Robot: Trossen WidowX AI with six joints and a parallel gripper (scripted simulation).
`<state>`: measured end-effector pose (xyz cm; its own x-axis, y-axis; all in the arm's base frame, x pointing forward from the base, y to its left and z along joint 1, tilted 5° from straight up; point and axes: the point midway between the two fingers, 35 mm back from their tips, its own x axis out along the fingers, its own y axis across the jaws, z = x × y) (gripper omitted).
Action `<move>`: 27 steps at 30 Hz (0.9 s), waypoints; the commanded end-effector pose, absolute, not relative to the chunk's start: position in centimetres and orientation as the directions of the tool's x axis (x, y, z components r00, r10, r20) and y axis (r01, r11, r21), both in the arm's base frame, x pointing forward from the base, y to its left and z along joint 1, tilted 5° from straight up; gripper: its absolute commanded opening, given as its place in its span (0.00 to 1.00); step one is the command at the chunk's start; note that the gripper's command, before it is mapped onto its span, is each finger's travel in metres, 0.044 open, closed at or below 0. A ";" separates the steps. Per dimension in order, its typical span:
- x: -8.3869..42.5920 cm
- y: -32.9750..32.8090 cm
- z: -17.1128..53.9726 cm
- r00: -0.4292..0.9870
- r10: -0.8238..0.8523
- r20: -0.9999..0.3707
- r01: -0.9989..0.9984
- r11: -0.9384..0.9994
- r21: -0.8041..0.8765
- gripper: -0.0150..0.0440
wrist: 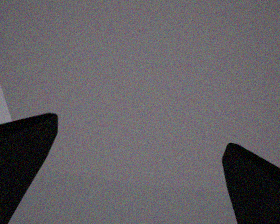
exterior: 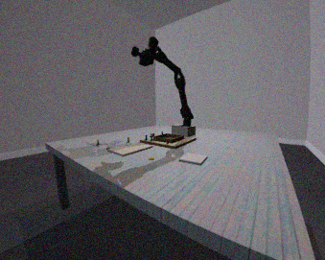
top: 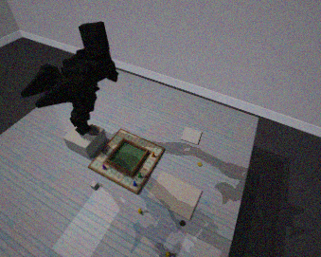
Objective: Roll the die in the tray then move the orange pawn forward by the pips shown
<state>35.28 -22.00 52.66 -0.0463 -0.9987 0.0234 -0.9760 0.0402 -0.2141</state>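
Pale planks make up the bench [top: 45, 186], and everything is placed here against the game board [top: 127, 160] lying on it. Behind the board's far edge the black arm [exterior: 177, 84] rises from its base, holding the end effector [wrist: 140, 160] high above the board, fingers spread wide with nothing between them. At the board's centre sits the green tray [top: 127, 156]. Just off the board's near-left corner lies the small pale die [top: 96, 186]. Which pawn is orange cannot be told.

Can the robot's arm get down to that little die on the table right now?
Probably yes. The gripper is open and raised high, and the die sits alone beside the board with nothing covering it.
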 end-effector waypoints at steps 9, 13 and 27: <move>40.6 -25.1 43.7 0.156 -0.985 -0.076 -0.932 -0.121 -0.342 0.72; 42.1 -26.3 37.6 0.236 -0.952 -0.196 -0.894 -0.133 -0.428 0.72; 37.8 -25.1 14.0 0.227 -0.608 -0.761 -0.739 0.401 -0.541 0.72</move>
